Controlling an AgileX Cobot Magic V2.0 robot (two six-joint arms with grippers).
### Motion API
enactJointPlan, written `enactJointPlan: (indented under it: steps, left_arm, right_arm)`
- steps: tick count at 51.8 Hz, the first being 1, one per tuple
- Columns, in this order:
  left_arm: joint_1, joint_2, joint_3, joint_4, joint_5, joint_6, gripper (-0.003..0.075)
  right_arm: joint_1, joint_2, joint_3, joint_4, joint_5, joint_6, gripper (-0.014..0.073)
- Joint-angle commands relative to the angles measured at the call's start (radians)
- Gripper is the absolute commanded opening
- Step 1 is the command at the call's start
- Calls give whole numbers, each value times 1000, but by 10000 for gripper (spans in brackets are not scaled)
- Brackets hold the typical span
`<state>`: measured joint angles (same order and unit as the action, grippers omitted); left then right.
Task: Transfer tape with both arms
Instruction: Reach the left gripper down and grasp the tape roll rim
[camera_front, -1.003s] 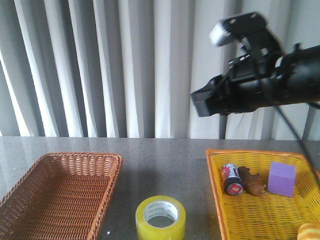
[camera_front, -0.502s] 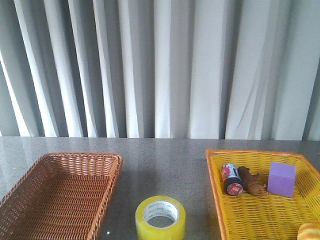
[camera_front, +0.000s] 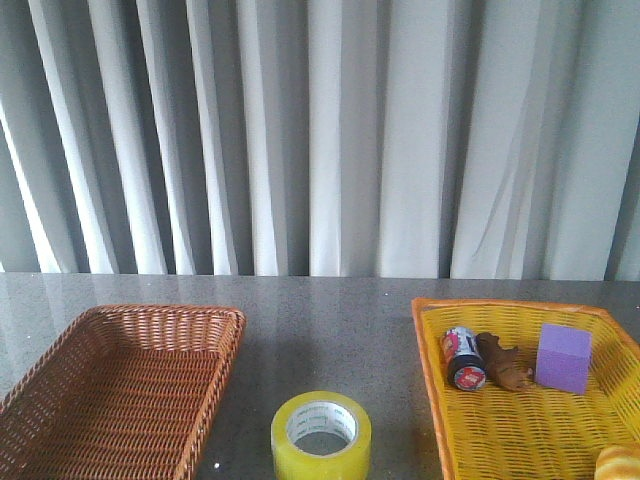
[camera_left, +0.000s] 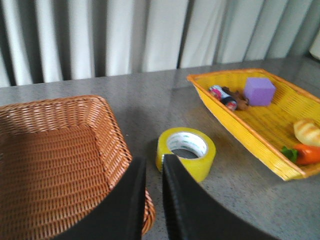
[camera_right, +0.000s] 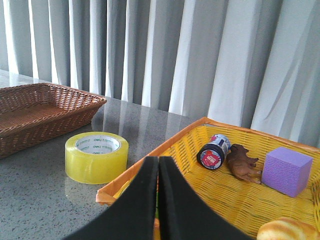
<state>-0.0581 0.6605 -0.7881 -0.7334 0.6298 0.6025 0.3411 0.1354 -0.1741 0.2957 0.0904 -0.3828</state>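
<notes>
Right gripper (camera_right: 158, 165) closed | tape (camera_right: 96, 156) core print: illegible

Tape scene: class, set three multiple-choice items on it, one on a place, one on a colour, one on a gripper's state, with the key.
1. Where is the tape?
A. in the brown basket
B. on the table between the baskets
C. in the yellow basket

2. What colour is the cube?
A. purple
B. green
C. red

3. How is the right gripper?
A. wide open
B. shut on the tape
C. shut, holding nothing

Key: 1 B, it lies on the table between the brown basket and yellow basket. 2 A, it looks purple. 3 C, its fingers meet, empty.
</notes>
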Motion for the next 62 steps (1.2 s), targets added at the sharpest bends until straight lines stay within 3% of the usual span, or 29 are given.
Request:
enactJointPlan:
  steps: [1, 19, 28, 42, 50, 62]
  left_arm:
    - [-4, 158, -159, -90, 76, 84, 139]
    - [-7, 549, -543, -100, 289, 87, 452]
    - [-105, 707, -705, -59, 362, 87, 461]
    - [-272, 967, -973, 217, 332, 61, 461]
    - [-327, 1097, -1036, 338, 327, 60, 461]
    - [-385, 1267, -1106, 401, 305, 60, 461]
  right_arm:
    - [-3, 7, -28, 7, -80, 6, -5]
    - [-3, 7, -28, 27, -81, 35, -5]
    - [-3, 7, -28, 38, -80, 34, -5]
    - [-3, 7, -28, 46, -79, 34, -5]
    - [-3, 7, -28, 77, -74, 34, -5]
    - [-3, 7, -28, 83, -74, 34, -5]
